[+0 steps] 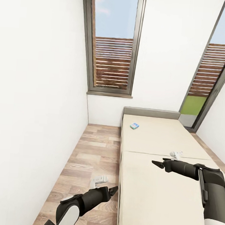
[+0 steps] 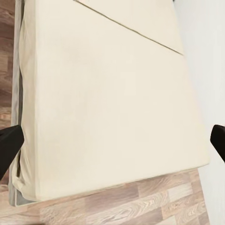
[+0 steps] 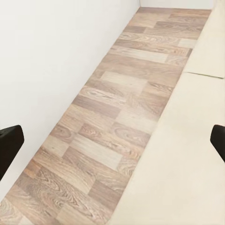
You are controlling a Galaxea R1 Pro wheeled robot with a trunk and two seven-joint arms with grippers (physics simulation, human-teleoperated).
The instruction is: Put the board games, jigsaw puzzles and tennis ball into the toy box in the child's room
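A small blue-green board game box (image 1: pixel 134 126) lies flat on the cream bed (image 1: pixel 153 196) near its headboard. The whitish piece just behind my right gripper (image 1: pixel 157 163) is part of my arm. That gripper hovers over the middle of the bed, open with nothing in it, its dark fingertips (image 3: pixel 9 145) spread wide in the right wrist view. My left gripper (image 1: pixel 113 190) hangs over the floor beside the bed's left edge, also open and empty, with its fingertips (image 2: pixel 8 147) far apart over the mattress in the left wrist view.
Nothing lies on the wooden floor (image 1: pixel 92 154) in the narrow aisle between the white wall (image 1: pixel 36 103) and the bed. A tall window (image 1: pixel 114 42) stands behind the headboard, and a glass door (image 1: pixel 209 75) is at the right.
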